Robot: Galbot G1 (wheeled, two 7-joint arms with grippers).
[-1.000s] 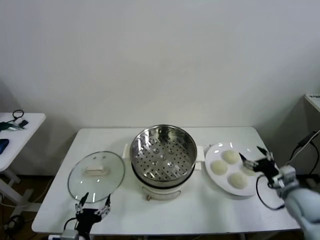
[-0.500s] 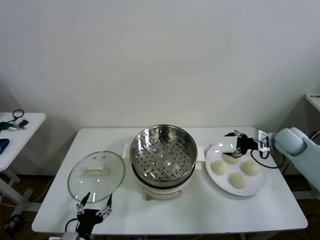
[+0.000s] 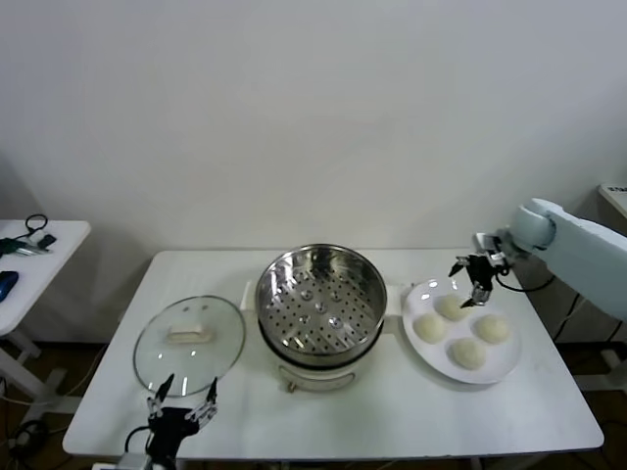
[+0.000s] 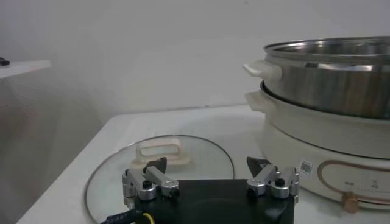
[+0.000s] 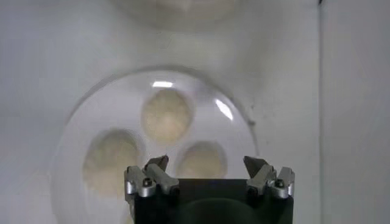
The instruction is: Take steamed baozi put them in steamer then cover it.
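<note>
Hovering at frame right, right gripper (image 3: 468, 280), jaws wide, empty; buns (image 3: 452, 306) on plate (image 3: 502, 363) just below.

Even, soft overhead light w/ faint shadows; glare on plate (image 5: 73, 131) rim; right wrist view blurry, washed-out.

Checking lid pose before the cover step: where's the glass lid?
Head view: the glass lid lies flat on the table's left side, beside the steamer.
</note>
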